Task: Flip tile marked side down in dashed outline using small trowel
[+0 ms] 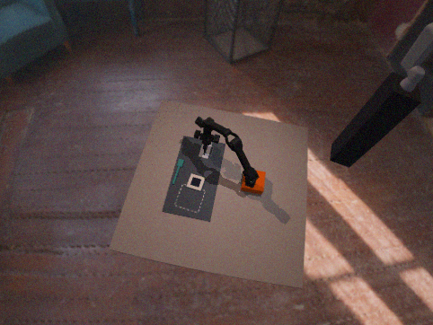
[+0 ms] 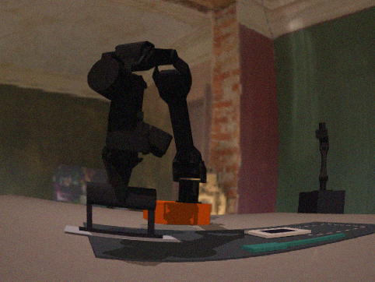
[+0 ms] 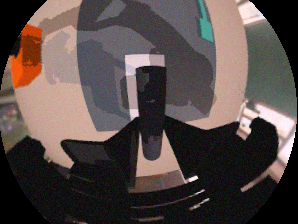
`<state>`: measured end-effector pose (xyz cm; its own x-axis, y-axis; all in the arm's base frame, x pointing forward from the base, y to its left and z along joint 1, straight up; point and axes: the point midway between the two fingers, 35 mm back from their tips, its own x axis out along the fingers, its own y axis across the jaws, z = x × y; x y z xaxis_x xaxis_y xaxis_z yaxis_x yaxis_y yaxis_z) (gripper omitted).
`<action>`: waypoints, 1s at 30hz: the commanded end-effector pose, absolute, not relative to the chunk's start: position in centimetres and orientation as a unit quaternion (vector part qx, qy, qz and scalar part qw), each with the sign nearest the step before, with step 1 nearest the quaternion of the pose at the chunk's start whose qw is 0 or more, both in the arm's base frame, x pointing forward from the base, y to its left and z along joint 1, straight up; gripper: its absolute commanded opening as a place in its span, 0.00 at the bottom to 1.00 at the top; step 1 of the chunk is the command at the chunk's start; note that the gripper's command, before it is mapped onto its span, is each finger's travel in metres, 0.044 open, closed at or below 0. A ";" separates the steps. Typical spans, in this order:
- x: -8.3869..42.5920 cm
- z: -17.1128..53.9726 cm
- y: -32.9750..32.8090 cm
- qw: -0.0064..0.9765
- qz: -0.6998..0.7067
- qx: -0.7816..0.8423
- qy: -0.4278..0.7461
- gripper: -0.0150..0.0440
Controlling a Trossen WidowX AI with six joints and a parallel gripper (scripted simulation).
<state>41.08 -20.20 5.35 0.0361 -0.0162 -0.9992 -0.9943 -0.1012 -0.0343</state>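
The trowel has a thin pale blade and a raised black bar handle on two posts. Its blade lies at or just above one end of the dark mat; the frames do not show which. My gripper is shut on the trowel's handle, one finger on each side. The tile lies flat on the mat with a dark square in a pale border facing up. It is beside the dashed outline, close to its near edge. The tile's underside is hidden.
A teal stick-like tool lies along one side of the mat, beside the tile. The arm's orange base stands on the table on the mat's other side.
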 end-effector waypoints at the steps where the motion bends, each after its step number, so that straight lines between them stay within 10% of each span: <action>1: 41.1 5.3 -20.2 0.494 0.498 -0.523 0.484 0.47; 9: 41.1 5.3 -20.2 0.494 0.498 -0.523 0.484 0.71; 30: 40.9 7.6 -20.1 0.494 0.498 -0.523 0.484 0.71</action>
<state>40.84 -20.08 5.67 0.0240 -0.0102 -0.9997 -0.9985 -0.0489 -0.0235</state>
